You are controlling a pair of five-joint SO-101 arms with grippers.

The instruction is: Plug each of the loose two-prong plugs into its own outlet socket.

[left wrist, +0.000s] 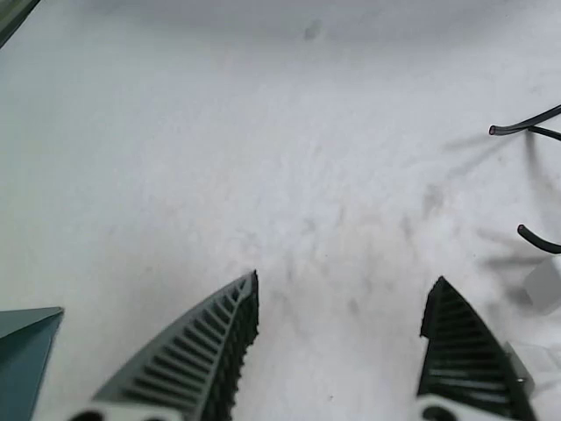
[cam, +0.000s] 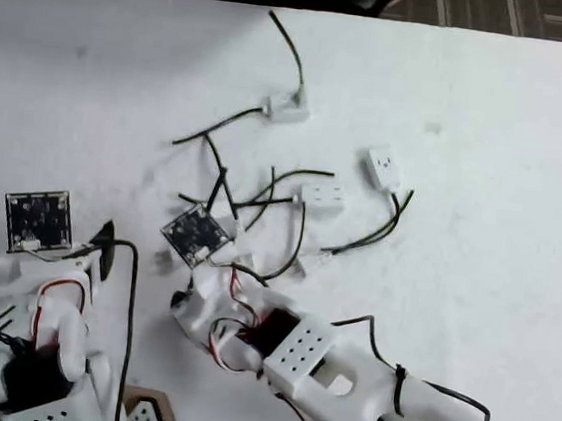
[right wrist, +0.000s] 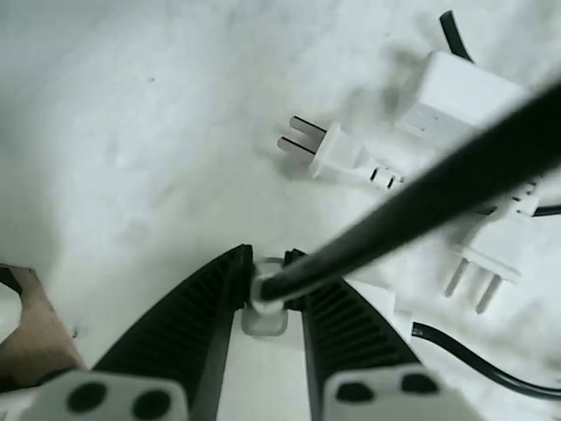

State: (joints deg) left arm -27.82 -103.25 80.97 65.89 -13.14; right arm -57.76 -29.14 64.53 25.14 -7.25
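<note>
Tabletop (cam: 492,112) in plain white, seen from above, with a tangle of thin black cords (cam: 226,180) and small white fittings near its middle. Two white arms enter from the near edge, both cut off by the frame. Three white outlet sockets lie apart from one another: the far socket (cam: 287,108) towards the back, the slotted socket (cam: 384,168) with dark slots facing up, and the middle socket (cam: 323,197) among the cords. Any print on them is too small to read. A square dark left board (cam: 37,220) and a similar right board (cam: 196,234) sit on the wrists and hide both grippers from above. In the right wrist view the right gripper (right wrist: 265,294) is closed narrowly on the held plug (right wrist: 263,311), a small white body pinched between ribbed black fingers (right wrist: 197,320). Its prongs are hidden, and its own cord crosses the picture and covers part of what lies behind. Near it the loose plug (right wrist: 331,156) lies flat on the tabletop, its two prongs bare and touching nothing. A second plug (right wrist: 486,259) lies partly under that cord, near a white block (right wrist: 456,88) that cannot be matched to a socket. A brown piece (right wrist: 26,338) is cut off at the edge. The left gripper (left wrist: 337,338) stands wide open over bare tabletop, holding nothing.
</note>
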